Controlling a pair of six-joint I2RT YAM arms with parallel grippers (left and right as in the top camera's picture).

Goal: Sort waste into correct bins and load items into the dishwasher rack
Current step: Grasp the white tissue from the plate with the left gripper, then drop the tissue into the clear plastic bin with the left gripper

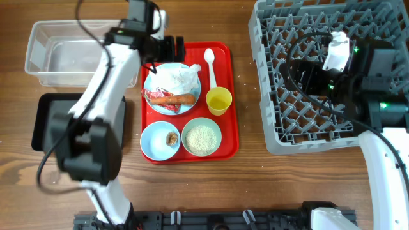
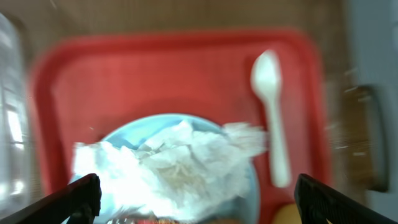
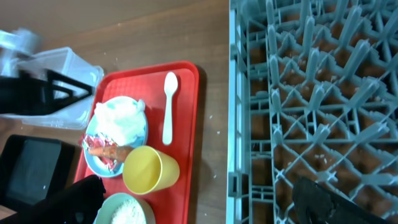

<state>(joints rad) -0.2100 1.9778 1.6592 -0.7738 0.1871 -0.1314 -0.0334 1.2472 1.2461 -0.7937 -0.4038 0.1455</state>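
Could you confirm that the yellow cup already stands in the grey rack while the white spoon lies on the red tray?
Not quite: the yellow cup is not in the grey rack; it stands on the red tray. The white spoon does lie on that tray. The overhead view shows this.

Brown wood table [image 1: 255, 185]. Far left: clear tub [image 1: 64, 57], with black tray [image 1: 43, 118] just beside it on near side. Centre: red tray [image 1: 227, 76]. Right: grey rack [image 1: 281, 121], near red tray, not touching.
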